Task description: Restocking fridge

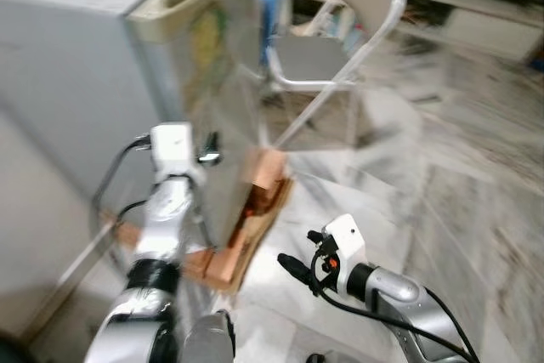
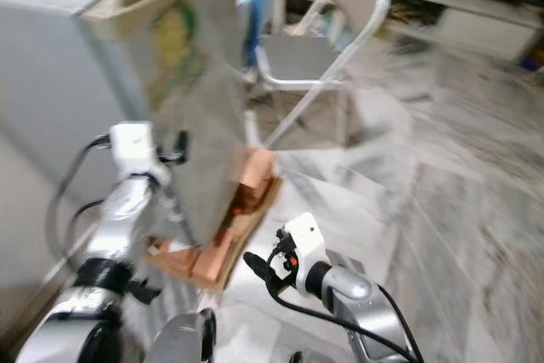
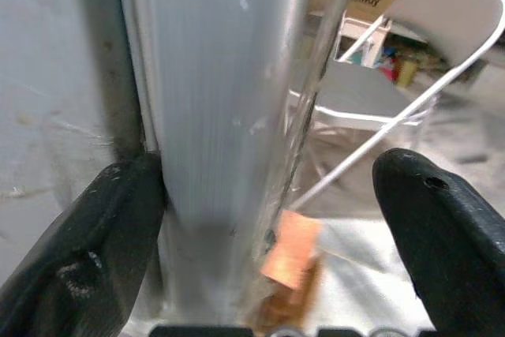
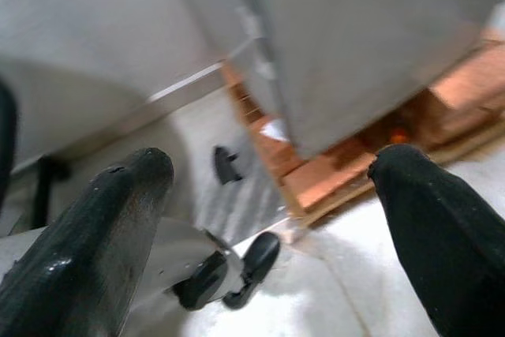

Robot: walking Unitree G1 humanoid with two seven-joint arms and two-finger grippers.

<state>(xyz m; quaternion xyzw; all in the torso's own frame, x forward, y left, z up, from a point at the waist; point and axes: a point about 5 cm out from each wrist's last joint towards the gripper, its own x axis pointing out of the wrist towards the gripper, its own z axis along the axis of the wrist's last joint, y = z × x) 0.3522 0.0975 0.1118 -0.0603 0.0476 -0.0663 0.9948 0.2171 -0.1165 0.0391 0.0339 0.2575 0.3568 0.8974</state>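
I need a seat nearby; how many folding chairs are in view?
1. A grey folding chair stands on the tiled floor beyond the fridge, to its right. Others may be hidden by blur.

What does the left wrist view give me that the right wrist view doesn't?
Left wrist: the fridge front edge between the left gripper open jaws, with the folding chair beyond. Right wrist: the fridge bottom corner sitting on the wooden base, framed by the right gripper open jaws. Both: grey fridge and wooden base.

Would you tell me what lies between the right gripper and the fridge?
Only bare pale floor separates the right gripper from the fridge on its wooden base, as the left eye view shows.
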